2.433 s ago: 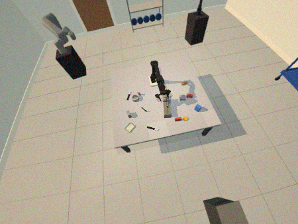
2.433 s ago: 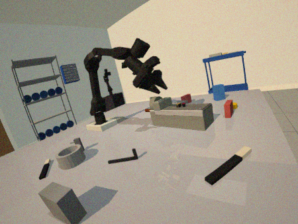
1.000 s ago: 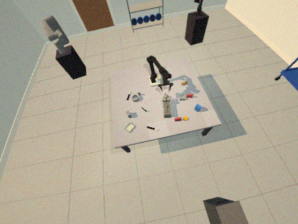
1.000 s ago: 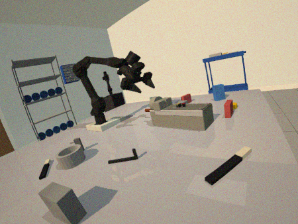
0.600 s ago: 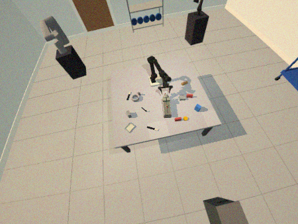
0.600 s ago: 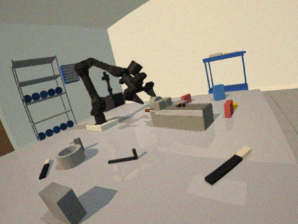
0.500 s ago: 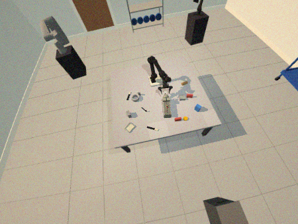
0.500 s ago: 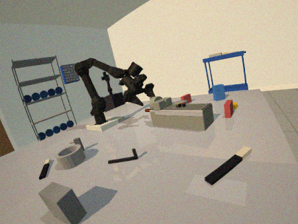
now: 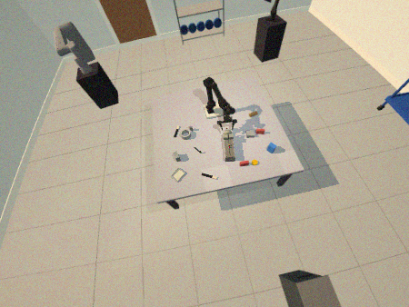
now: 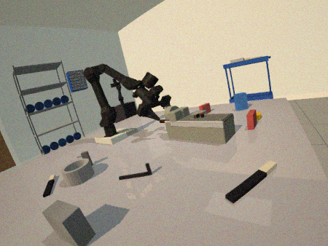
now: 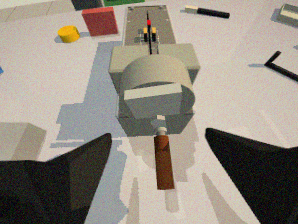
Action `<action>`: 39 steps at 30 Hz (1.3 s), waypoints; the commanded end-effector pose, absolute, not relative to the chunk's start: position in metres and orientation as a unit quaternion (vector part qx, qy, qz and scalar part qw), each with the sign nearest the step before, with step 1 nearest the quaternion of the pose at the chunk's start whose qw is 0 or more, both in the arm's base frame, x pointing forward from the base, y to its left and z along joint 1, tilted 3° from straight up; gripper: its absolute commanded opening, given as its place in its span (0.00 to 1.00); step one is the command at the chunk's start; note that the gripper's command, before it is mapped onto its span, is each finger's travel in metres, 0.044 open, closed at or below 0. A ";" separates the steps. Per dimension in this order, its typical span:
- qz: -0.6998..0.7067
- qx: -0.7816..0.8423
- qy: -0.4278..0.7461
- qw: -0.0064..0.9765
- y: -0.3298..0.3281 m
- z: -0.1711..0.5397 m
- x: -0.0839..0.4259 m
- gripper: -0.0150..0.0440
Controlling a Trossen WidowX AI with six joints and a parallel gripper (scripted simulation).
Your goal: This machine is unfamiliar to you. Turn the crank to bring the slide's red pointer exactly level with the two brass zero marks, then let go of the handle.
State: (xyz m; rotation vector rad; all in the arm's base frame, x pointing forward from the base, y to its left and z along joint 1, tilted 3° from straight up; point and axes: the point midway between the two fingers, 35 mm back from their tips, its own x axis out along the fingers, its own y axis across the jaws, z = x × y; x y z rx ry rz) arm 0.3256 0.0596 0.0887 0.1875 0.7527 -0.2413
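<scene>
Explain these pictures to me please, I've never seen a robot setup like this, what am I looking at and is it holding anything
One picture looks down from above, one looks across the table from its side, and one comes from the robot's wrist. The black jointed arm ends in a two-fingered gripper. It is open and holds nothing; its fingers stand either side of a brown crank handle. That handle belongs to the long grey machine, which carries a small red pointer. Around it lie blocks, a grey ring-shaped piece and other small items.
</scene>
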 end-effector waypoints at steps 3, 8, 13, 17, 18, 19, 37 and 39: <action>-0.121 0.089 0.371 0.916 0.059 0.075 0.324 1.00; -0.121 0.089 0.371 0.916 0.059 0.067 0.324 1.00; -0.121 0.089 0.371 0.916 0.060 0.059 0.324 1.00; -0.121 0.089 0.371 0.916 0.060 0.053 0.323 1.00; -0.121 0.089 0.371 0.916 0.060 0.051 0.323 1.00; -0.121 0.089 0.371 0.916 0.060 0.050 0.323 1.00; -0.121 0.088 0.371 0.916 0.060 0.043 0.322 0.47; -0.121 0.088 0.371 0.916 0.060 0.043 0.322 0.38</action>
